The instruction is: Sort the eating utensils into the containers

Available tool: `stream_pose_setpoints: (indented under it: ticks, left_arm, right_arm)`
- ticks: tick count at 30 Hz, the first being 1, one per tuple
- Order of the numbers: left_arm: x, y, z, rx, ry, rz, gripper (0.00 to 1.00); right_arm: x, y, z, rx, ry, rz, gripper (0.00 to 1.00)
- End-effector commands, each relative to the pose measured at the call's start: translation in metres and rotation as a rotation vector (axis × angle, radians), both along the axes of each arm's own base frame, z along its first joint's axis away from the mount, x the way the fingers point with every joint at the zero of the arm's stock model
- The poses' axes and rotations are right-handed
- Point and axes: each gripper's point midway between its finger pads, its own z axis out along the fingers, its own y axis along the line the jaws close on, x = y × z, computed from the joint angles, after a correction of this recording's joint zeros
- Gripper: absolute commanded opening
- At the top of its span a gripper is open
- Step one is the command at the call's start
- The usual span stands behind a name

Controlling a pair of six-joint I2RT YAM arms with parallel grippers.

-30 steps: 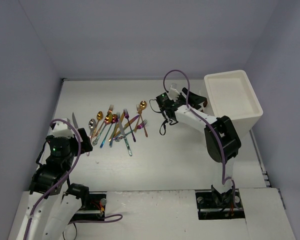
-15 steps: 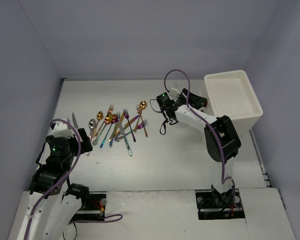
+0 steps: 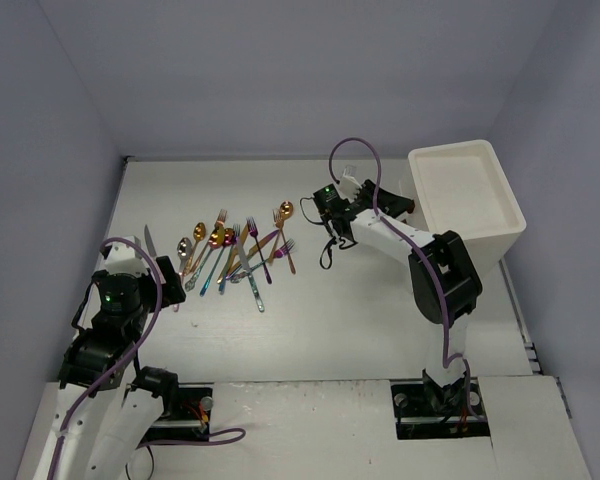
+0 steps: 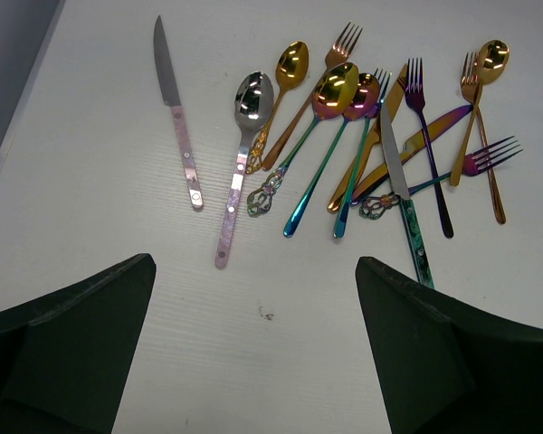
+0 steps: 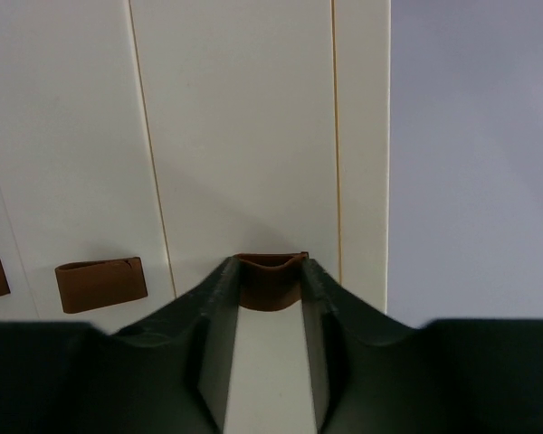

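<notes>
The right pincer [image 5: 271, 267] had just narrowed to pinch the small brown handle [image 5: 271, 287] of a cream-white plastic drawer [image 5: 244, 136], readying a pull, while the left pincer [image 4: 255, 262] hung spread over coloured metal utensils [image 4: 344, 136] unsorted on the desk [image 3: 310, 310].

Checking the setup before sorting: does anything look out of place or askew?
Nothing looks damaged or spilled. The utensils lie in a loose heap, several crossing each other; one pink-handled knife lies apart on its left.
</notes>
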Motion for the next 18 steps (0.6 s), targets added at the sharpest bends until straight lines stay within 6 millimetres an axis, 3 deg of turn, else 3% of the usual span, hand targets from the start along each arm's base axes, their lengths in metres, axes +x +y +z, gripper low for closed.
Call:
stream_pose_setpoints:
  ticks: [1,3,5,13,18]
  left_arm:
    - [0.01,-0.001,0.016,-0.01,-0.053,0.006,0.91]
    - [0.01,-0.001,0.016,-0.009,-0.052,0.006,0.91]
    - [0.01,-0.001,0.016,-0.01,-0.05,0.004,0.91]
    - [0.01,-0.001,0.016,-0.01,-0.05,0.006,0.91]
    - [0.01,0.0,0.015,-0.009,-0.047,0.007,0.91]
  right_arm:
    - [-0.004,-0.004,0.025,-0.01,-0.094,-0.047,0.14]
    - [-0.004,-0.001,0.025,-0.006,-0.095,-0.038,0.03]
    - [-0.004,0.005,0.026,0.003,-0.094,-0.019,0.0]
    - [-0.003,0.068,0.038,0.126,-0.113,0.177,0.0]
    - [-0.001,0.108,0.032,0.251,-0.089,0.322,0.0]
